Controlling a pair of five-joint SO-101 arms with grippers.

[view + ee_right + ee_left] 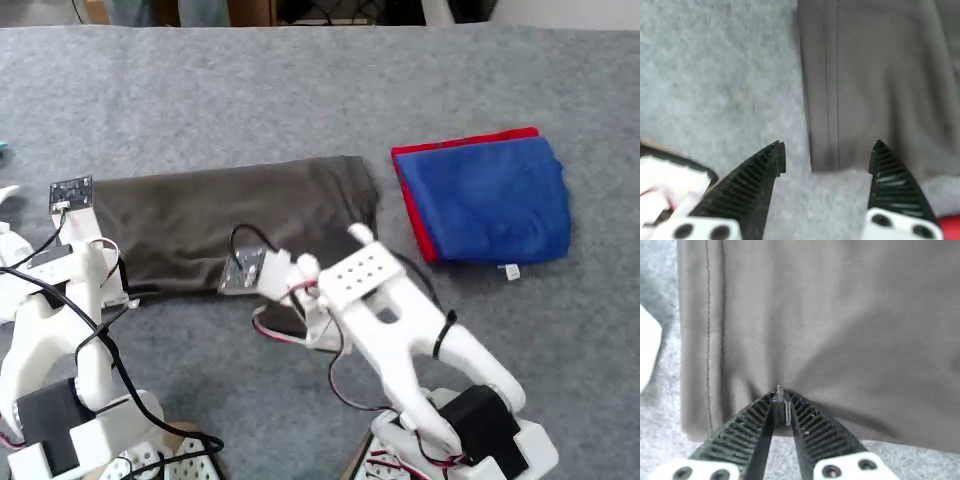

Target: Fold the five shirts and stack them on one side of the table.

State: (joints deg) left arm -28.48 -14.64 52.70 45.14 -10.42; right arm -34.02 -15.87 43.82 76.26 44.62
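Dark brown cloth shirt (230, 215), lying flat: your left gripper (780, 399) pinches its 8 o'clock edge; your right gripper (827, 150) gapes wide at its 5 o'clock hem.

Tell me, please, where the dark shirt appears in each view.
High view: dark shirt spread mid-table, left of the blue shirt.
Left wrist view: dark shirt beyond the left hand, which pinches its edge.
Right wrist view: dark shirt, its corner inside the open right hand.
Shared landmark: the grey table.
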